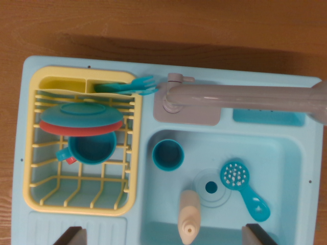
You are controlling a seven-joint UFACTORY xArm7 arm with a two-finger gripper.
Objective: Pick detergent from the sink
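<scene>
Sink [286,148]: holds detergent [188,215], standing on the basin floor just beside the drain [210,187], cap toward the tool [164,236]. Tool: spread wide, empty, above the bottle. Advice: descend centred over the bottle body, avoiding cup [168,154] and strainer spoon [244,189].

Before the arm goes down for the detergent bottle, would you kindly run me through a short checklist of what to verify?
1. Detergent bottle in the sink basin: ok, it stands near the basin's lower edge, cap towards the bottom of the wrist view.
2. Gripper open: ok, both fingers show at the bottom edge, wide apart.
3. Bottle between the fingers: ok, though nearer the wrist view's right finger.
4. Neighbours clear: ok, the blue cup and strainer spoon lie apart from the bottle.
5. Faucet out of the descent path: ok, it spans above the basin's top.
6. Bottle fully in view: ok, its cap end just fits in.
</scene>
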